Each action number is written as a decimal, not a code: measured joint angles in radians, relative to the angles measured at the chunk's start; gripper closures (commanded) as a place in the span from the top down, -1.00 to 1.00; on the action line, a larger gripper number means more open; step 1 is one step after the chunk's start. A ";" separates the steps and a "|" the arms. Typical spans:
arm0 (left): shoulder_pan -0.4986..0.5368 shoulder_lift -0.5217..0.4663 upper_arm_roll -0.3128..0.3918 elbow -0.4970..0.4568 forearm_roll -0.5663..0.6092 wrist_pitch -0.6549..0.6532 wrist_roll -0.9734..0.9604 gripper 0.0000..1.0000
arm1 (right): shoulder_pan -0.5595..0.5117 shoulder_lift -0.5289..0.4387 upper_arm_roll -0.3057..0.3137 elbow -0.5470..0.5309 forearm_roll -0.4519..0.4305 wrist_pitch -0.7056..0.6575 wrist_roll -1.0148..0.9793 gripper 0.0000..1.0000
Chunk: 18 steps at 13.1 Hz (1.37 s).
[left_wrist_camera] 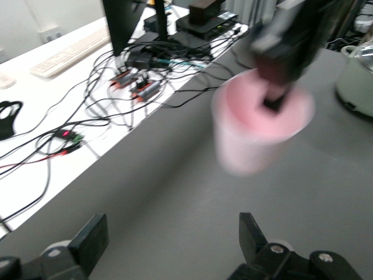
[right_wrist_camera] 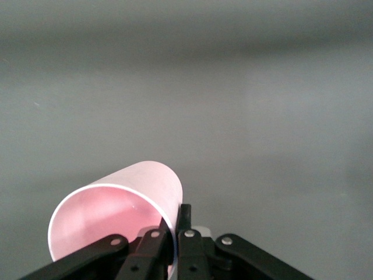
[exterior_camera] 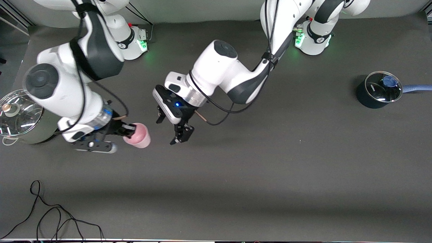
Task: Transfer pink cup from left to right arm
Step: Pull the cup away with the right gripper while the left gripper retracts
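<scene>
The right gripper (exterior_camera: 126, 130) is clamped on the rim of the pink cup (exterior_camera: 139, 135), holding it above the table (exterior_camera: 270, 168); the left gripper (exterior_camera: 175, 130), just beside the cup, has its fingers apart

The counter (exterior_camera: 256, 175) is a dark grey, matte surface that fills most of the front view. At the right arm's end stands a pale green pot (exterior_camera: 28, 130) with a glass lid (exterior_camera: 17, 113) and a round knob. At the left arm's end stands a dark saucepan (exterior_camera: 373, 96) with a glass lid, a blue knob and a blue handle (exterior_camera: 416, 88) pointing off the counter's edge. A thin black cable (exterior_camera: 54, 216) lies in loops on the counter at the edge nearest the front camera, toward the right arm's end. The two arm bases (exterior_camera: 312, 42) stand on it too, along the edge farthest from that camera.
</scene>
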 measured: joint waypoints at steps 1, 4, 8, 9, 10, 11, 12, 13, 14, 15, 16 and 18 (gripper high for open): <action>0.018 0.000 0.001 -0.011 0.003 -0.001 0.003 1.00 | -0.002 -0.007 -0.039 0.001 0.001 -0.017 -0.066 -1.00; 0.085 -0.006 0.002 -0.059 0.005 -0.002 0.037 1.00 | -0.007 -0.027 -0.180 0.002 0.028 -0.059 -0.309 -1.00; 0.202 -0.046 0.001 -0.135 0.005 -0.041 0.103 1.00 | -0.018 -0.027 -0.351 -0.009 0.053 -0.068 -0.603 -1.00; 0.244 -0.062 -0.003 -0.152 0.002 -0.075 0.148 1.00 | -0.021 -0.026 -0.380 -0.015 0.056 -0.068 -0.655 -1.00; 0.297 -0.076 -0.019 -0.161 -0.009 -0.122 0.206 1.00 | -0.032 -0.024 -0.401 -0.023 0.072 -0.068 -0.706 -1.00; 0.360 -0.085 -0.044 -0.166 -0.019 -0.167 0.263 1.00 | -0.061 -0.019 -0.408 -0.035 0.105 -0.067 -0.758 -1.00; 0.431 -0.092 -0.074 -0.169 -0.024 -0.212 0.332 1.00 | -0.098 -0.008 -0.410 -0.050 0.134 -0.056 -0.814 -1.00; 0.504 -0.096 -0.103 -0.175 -0.033 -0.252 0.413 1.00 | -0.139 0.011 -0.411 -0.068 0.157 -0.034 -0.871 -1.00; 0.579 -0.097 -0.128 -0.178 -0.046 -0.292 0.501 1.00 | -0.177 0.036 -0.412 -0.087 0.184 -0.004 -0.925 -1.00; 0.647 -0.097 -0.142 -0.180 -0.058 -0.333 0.586 1.00 | -0.206 0.068 -0.412 -0.103 0.213 0.025 -0.964 -1.00; 0.706 -0.097 -0.148 -0.180 -0.069 -0.375 0.665 1.00 | -0.225 0.105 -0.412 -0.114 0.235 0.056 -0.983 -1.00; 0.811 -0.099 -0.153 -0.180 -0.077 -0.452 0.808 1.00 | -0.233 0.185 -0.411 -0.121 0.259 0.132 -0.989 -1.00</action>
